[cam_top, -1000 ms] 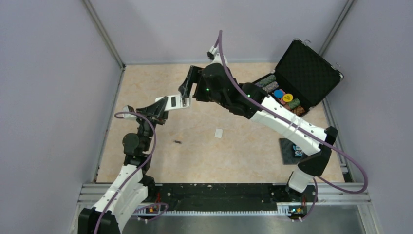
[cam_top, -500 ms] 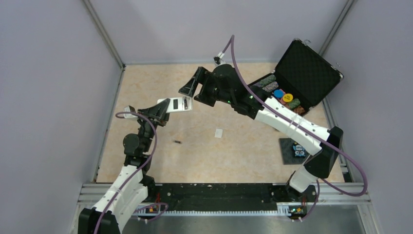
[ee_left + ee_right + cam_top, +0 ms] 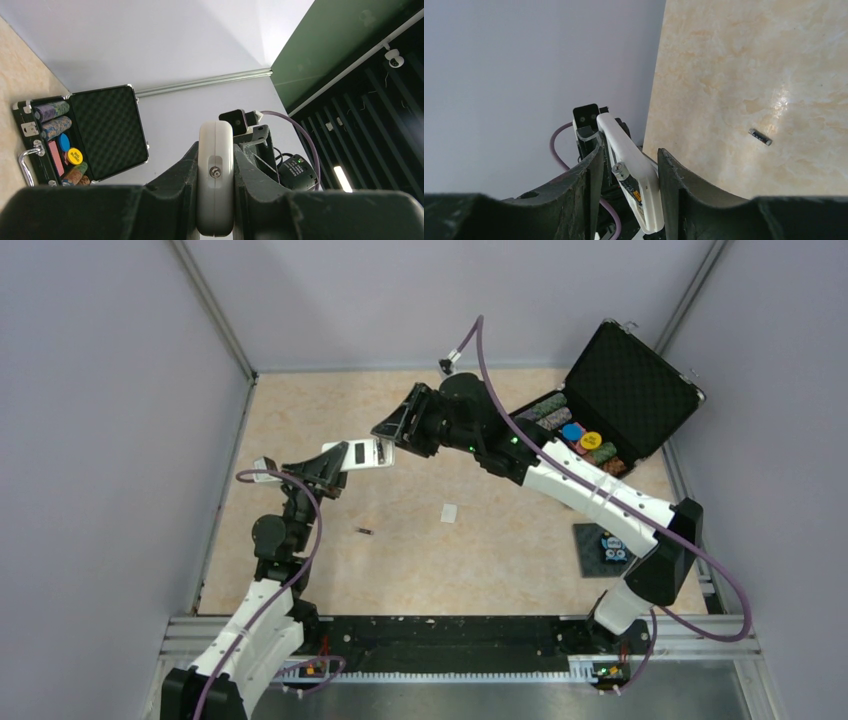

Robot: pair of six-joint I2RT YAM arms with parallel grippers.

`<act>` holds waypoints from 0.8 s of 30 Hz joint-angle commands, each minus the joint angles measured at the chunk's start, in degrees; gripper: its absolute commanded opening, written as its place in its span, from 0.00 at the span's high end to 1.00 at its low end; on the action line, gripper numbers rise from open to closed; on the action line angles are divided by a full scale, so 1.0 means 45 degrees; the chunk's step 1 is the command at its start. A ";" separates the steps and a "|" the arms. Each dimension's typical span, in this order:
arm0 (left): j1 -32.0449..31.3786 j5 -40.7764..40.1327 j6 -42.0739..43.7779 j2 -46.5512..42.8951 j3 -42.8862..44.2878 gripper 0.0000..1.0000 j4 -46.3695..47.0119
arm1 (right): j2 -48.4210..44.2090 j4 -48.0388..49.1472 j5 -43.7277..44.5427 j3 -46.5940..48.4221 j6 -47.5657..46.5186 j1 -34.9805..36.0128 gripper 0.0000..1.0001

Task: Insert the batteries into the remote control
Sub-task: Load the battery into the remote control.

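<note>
One battery [image 3: 364, 531] lies on the table [image 3: 500, 560], left side; up in the air the left gripper [image 3: 333, 462] holds the remote [image 3: 360, 452].

Left wrist: fingers [image 3: 182, 175] clamp the remote tight.

Right wrist: right gripper [image 3: 628, 155] is closing around the remote's end; a second battery [image 3: 620, 171] pokes from the remote. Best to press it flat, gently.

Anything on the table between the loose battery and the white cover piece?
Nothing. In the top view, only bare tabletop separates the battery from the white cover.
</note>
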 commanded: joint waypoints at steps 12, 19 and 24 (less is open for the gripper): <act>-0.0030 0.0164 -0.0085 -0.0182 -0.0116 1.00 0.0981 | -0.0610 0.1182 -0.0644 -0.0443 0.0643 -0.0287 0.67; -0.0027 -0.0142 -0.0657 0.0026 -0.0161 1.00 0.1321 | -0.0674 0.1464 -0.0753 -0.0593 0.0672 -0.0287 0.67; -0.0030 -0.0489 -0.1300 0.0227 -0.0174 1.00 0.1745 | -0.0688 0.1688 -0.0839 -0.0790 0.0528 -0.0272 0.68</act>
